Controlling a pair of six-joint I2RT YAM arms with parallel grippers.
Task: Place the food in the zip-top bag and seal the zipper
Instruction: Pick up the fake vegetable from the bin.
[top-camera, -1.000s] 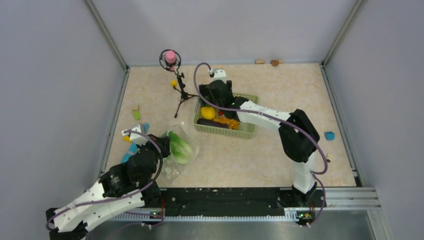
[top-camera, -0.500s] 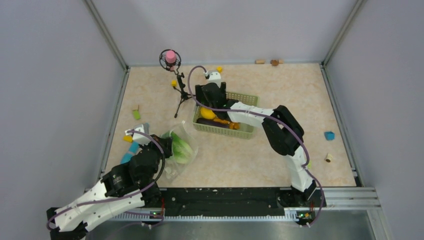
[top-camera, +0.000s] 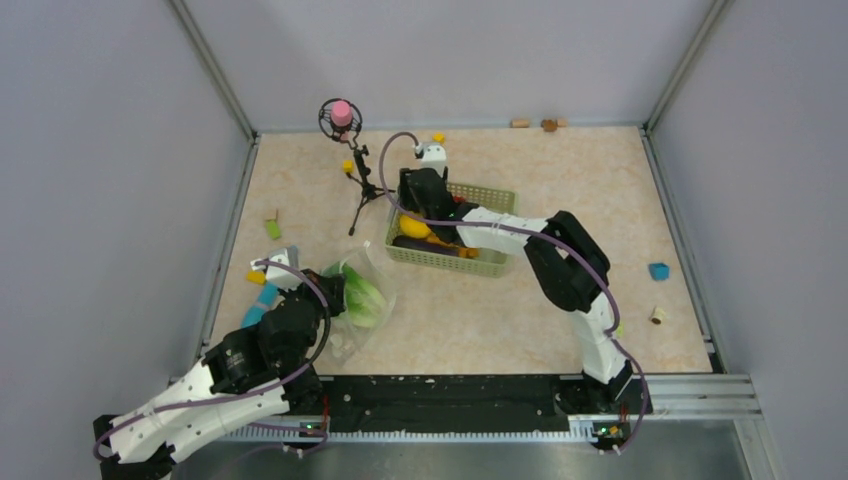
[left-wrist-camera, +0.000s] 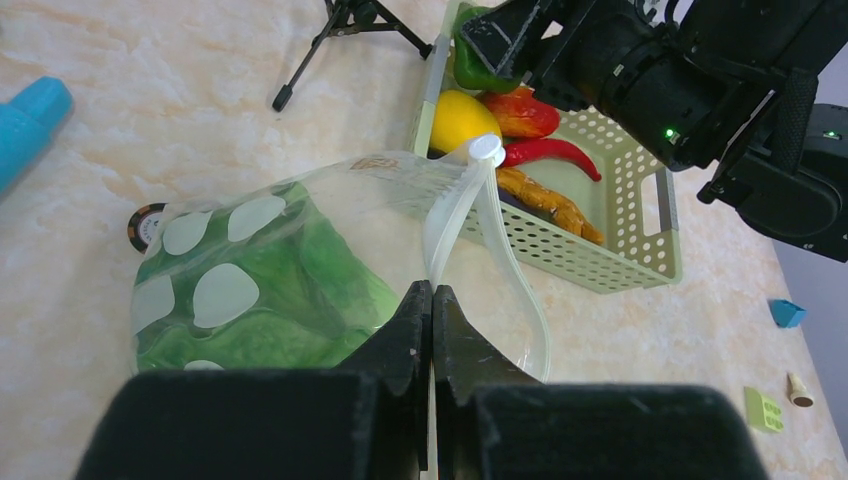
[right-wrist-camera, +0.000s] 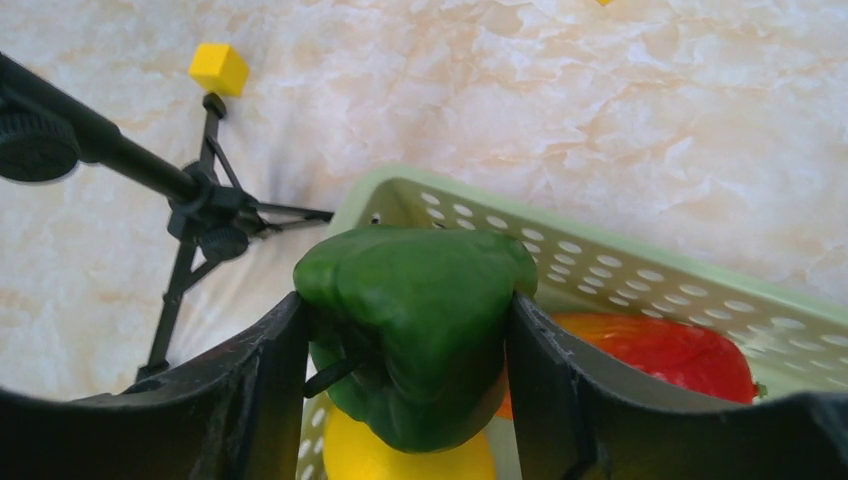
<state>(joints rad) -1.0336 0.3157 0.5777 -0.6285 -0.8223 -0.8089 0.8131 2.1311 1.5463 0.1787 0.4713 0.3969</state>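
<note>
My left gripper (left-wrist-camera: 432, 291) is shut on the whitish zipper strip (left-wrist-camera: 452, 215) of the clear polka-dot zip-top bag (left-wrist-camera: 300, 215). The bag lies on the table with the pale green cabbage (left-wrist-camera: 270, 300) inside and its mouth gaping toward the basket. My right gripper (right-wrist-camera: 405, 310) is shut on the green pepper (right-wrist-camera: 415, 320) and holds it above the left end of the green mesh basket (right-wrist-camera: 600, 250). The yellow lemon (left-wrist-camera: 462, 118), red chili (left-wrist-camera: 550, 152), orange pieces (left-wrist-camera: 545, 198) and dark eggplant (top-camera: 415, 243) lie in the basket. In the top view the left gripper (top-camera: 325, 290) is at the bag (top-camera: 365, 295).
A black tripod stand (top-camera: 352, 190) with a pink ball on top stands left of the basket (top-camera: 495, 262). Small blocks lie scattered: a yellow one (right-wrist-camera: 219, 68), a blue one (top-camera: 658, 270), a green one (top-camera: 272, 229). Walls enclose the table on three sides.
The right arm has moved only a little and its gripper is still at the basket's left end, with the pepper in its jaws. The left arm and bag have hardly moved.
</note>
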